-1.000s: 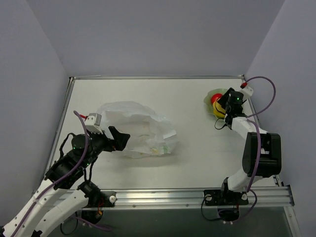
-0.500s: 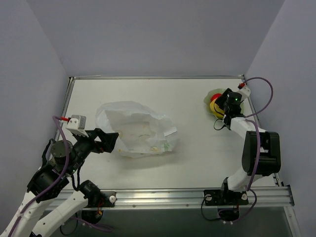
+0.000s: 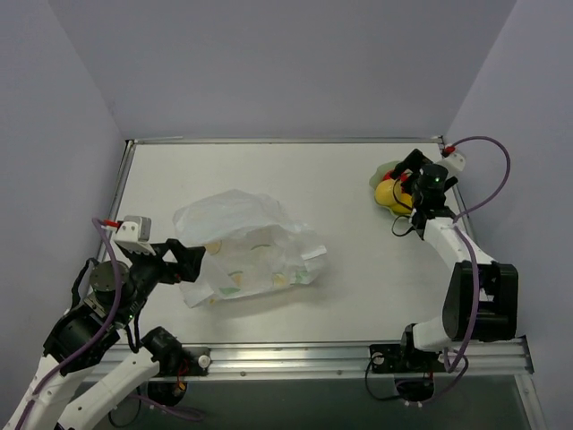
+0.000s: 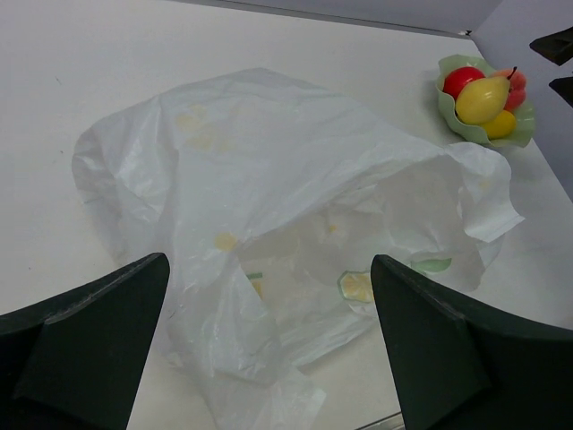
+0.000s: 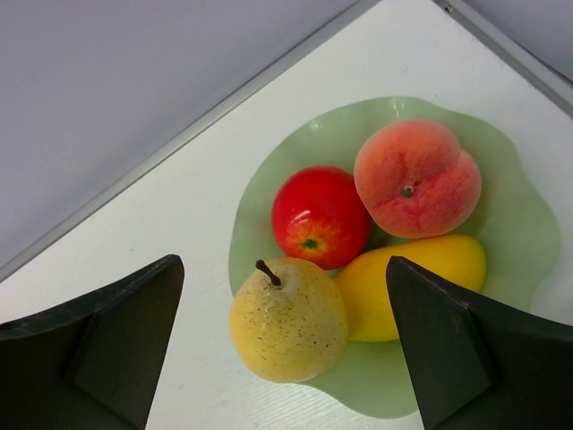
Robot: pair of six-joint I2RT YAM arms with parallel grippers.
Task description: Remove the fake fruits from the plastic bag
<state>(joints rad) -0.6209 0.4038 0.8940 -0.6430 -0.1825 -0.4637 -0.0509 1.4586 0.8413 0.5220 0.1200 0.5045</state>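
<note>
left gripper [image 4: 269, 269]: jaws wide apart, empty. plastic bag [image 4: 295, 170] lies crumpled just ahead of them. right gripper [image 5: 285, 264]: spread wide, holding nothing. pear [image 5: 288, 321], apple [image 5: 320, 215], peach [image 5: 416, 177] and yellow oval fruit [image 5: 421, 278] sit in the green dish [image 5: 524, 228], framed between its jaws.

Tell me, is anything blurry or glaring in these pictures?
Top external: soft even light, only faint shadow under the plastic bag. Left wrist: bag sharp, near fingers slightly soft. Right wrist: crisp, small glare spots on the red apple.
</note>
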